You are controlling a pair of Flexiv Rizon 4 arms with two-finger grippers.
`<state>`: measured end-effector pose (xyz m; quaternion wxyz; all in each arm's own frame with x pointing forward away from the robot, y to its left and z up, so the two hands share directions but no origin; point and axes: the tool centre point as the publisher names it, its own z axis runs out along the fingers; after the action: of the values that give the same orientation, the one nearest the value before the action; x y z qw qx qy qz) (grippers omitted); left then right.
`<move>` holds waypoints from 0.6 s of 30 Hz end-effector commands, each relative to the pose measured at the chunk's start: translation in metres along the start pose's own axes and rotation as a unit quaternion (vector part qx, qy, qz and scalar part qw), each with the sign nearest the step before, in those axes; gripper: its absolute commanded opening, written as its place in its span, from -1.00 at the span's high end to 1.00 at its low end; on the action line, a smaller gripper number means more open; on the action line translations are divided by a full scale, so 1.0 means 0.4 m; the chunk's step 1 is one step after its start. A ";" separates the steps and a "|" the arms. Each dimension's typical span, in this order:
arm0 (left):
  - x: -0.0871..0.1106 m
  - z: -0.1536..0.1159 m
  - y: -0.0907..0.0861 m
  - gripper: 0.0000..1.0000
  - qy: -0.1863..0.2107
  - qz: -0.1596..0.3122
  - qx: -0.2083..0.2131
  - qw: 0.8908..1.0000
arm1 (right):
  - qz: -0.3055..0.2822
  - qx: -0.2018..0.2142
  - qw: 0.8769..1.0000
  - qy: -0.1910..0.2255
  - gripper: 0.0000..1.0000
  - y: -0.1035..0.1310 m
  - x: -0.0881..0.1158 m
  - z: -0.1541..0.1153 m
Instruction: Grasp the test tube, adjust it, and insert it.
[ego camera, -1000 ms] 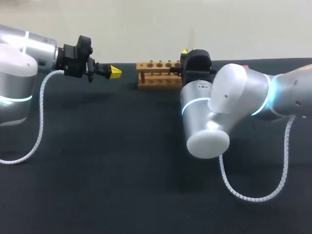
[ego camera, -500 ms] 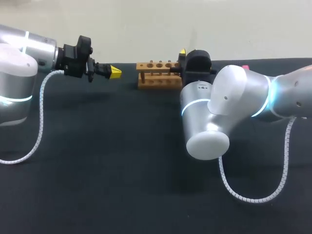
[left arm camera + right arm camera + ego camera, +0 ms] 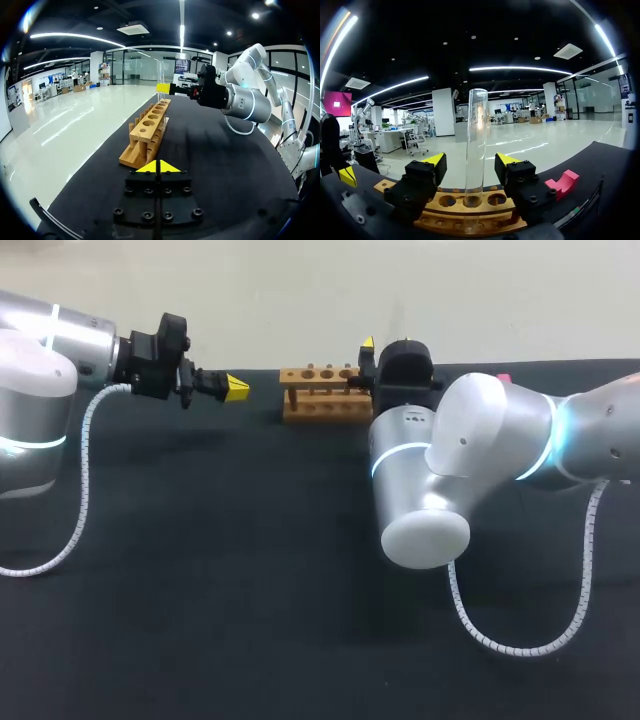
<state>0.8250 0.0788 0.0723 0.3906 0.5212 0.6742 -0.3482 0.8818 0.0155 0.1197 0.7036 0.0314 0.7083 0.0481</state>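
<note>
Left gripper (image 3: 237, 389), upper left of the head view: yellow tips pressed together, nothing between them. It is level with, and well apart from, the light wooden rack with a row of round holes (image 3: 322, 392) at upper centre.

Right gripper (image 3: 470, 161): at the rack's right end in the head view, jaws spread wide.

Clear glass test tube (image 3: 476, 145): upright, long axis vertical, foot down in a middle hole of the rack. It stands between the right fingers (image 3: 434, 161) with a gap on either side, touched by neither.

Judgement: the right arm is far nearer. Insertion looks done, so the coming move calls for a straight back-off without brushing the tube.
</note>
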 end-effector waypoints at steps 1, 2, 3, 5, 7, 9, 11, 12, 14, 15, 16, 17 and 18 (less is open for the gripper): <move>0.003 0.001 -0.002 1.00 -0.002 0.001 -0.002 1.000 | 0.001 -0.106 0.994 0.010 -1.00 -0.014 -0.016 -0.033; 0.003 0.001 -0.002 1.00 -0.002 0.001 -0.002 1.000 | 0.000 -0.112 0.994 0.014 -1.00 -0.016 -0.018 -0.041; 0.003 0.001 -0.002 1.00 -0.002 0.001 -0.002 1.000 | 0.002 -0.120 0.993 0.017 -1.00 -0.019 -0.020 -0.051; 0.003 0.001 -0.002 1.00 -0.002 0.001 -0.002 1.000 | -0.003 -0.129 0.991 0.023 -1.00 -0.026 -0.025 -0.070; 0.003 0.001 -0.002 1.00 -0.002 0.001 -0.002 1.000 | -0.004 -0.142 0.989 0.027 -1.00 -0.034 -0.035 -0.090; 0.003 0.001 -0.002 1.00 -0.002 0.001 -0.002 1.000 | -0.001 -0.156 0.987 0.030 -1.00 -0.042 -0.047 -0.107; 0.003 0.001 -0.002 1.00 -0.002 0.001 -0.002 1.000 | -0.001 -0.170 0.985 0.037 -1.00 -0.047 -0.056 -0.124; 0.003 0.001 -0.002 1.00 -0.002 0.001 -0.002 1.000 | -0.001 -0.177 0.983 0.038 -1.00 -0.050 -0.060 -0.130; 0.003 0.001 -0.002 1.00 -0.002 0.001 -0.002 1.000 | 0.004 -0.193 0.980 0.042 -1.00 -0.056 -0.062 -0.143; 0.003 0.001 -0.002 1.00 -0.002 0.001 -0.002 1.000 | 0.005 -0.198 0.979 0.043 -1.00 -0.056 -0.068 -0.148; 0.003 0.001 -0.002 1.00 -0.002 0.001 -0.002 1.000 | 0.007 -0.199 0.979 0.044 -1.00 -0.058 -0.072 -0.152; 0.003 0.001 -0.002 1.00 -0.002 0.001 -0.002 1.000 | 0.007 -0.197 0.979 0.046 -1.00 -0.062 -0.070 -0.155; 0.003 0.001 -0.002 1.00 -0.002 0.001 -0.002 1.000 | 0.006 -0.197 0.979 0.048 -1.00 -0.065 -0.070 -0.158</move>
<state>0.8250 0.0787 0.0723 0.3906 0.5212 0.6742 -0.3482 0.8307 -0.0059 0.1407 0.6691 0.0241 0.7409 0.0523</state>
